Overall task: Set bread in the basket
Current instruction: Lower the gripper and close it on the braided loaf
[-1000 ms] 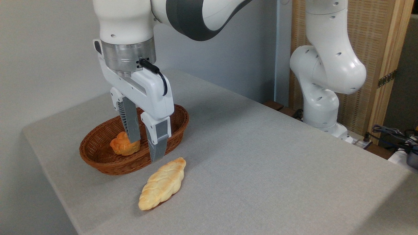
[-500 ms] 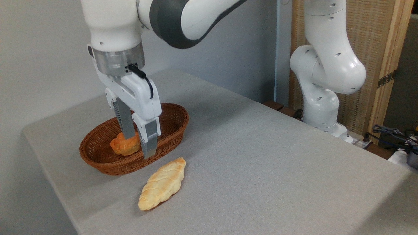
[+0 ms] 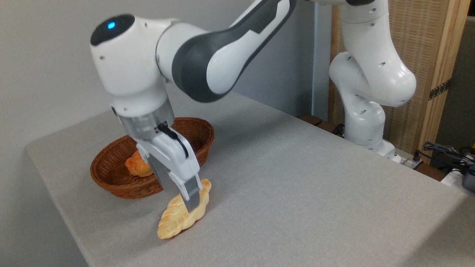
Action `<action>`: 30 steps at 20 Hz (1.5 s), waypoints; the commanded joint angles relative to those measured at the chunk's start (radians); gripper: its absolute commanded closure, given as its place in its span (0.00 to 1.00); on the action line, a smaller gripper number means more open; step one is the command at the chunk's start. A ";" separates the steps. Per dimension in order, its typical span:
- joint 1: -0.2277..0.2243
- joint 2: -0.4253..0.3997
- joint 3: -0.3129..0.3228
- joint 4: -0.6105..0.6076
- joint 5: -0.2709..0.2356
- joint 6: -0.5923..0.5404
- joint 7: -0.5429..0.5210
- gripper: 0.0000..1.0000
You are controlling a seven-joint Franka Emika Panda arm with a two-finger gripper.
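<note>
Bread (image 3: 182, 217) lies on the worktop (image 3: 297, 185) just beside the basket (image 3: 122, 185). Our fingers (image 3: 193, 198) are still above its upper half; they do not pinch it yet. Gripping off-centre, we risk the loaf tilting and slipping out.

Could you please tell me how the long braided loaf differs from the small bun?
The loaf is long, pale golden and tapered; the bun is smaller, rounder and orange-brown. The loaf lies on the table beside the basket, with the gripper still above it; the bun sits inside the basket. Both look knotted or braided.
</note>
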 commanded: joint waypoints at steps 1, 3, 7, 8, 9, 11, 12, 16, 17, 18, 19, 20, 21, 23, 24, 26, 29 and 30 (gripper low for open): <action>-0.008 0.035 0.013 -0.009 0.015 0.046 -0.001 0.00; -0.013 0.053 0.013 -0.009 0.014 0.053 -0.006 0.00; -0.016 0.061 0.006 -0.007 -0.004 0.113 -0.023 0.00; -0.016 0.061 0.005 -0.007 -0.009 0.119 -0.024 0.00; -0.016 0.064 0.005 -0.007 -0.009 0.121 -0.026 0.00; -0.024 0.074 0.005 -0.007 -0.008 0.121 -0.026 0.00; -0.028 0.074 0.005 -0.007 -0.008 0.121 -0.026 0.00; -0.042 0.074 0.004 -0.006 -0.009 0.121 -0.026 0.00; -0.048 0.074 0.004 -0.007 -0.008 0.121 -0.026 0.00; -0.048 0.075 0.004 -0.007 -0.008 0.121 -0.026 0.00; -0.048 0.080 0.004 -0.007 -0.008 0.121 -0.026 0.00; -0.050 0.084 0.004 -0.007 -0.009 0.128 -0.026 0.00; -0.050 0.090 0.004 -0.007 -0.009 0.135 -0.026 0.00; -0.058 0.098 0.004 -0.007 -0.008 0.138 -0.026 0.00; -0.058 0.098 0.004 -0.006 -0.008 0.139 -0.026 0.00; -0.058 0.098 0.004 -0.006 -0.004 0.138 -0.024 0.19; -0.058 0.098 0.004 -0.007 -0.006 0.138 -0.018 0.48; -0.058 0.098 0.004 -0.006 -0.004 0.138 -0.017 0.49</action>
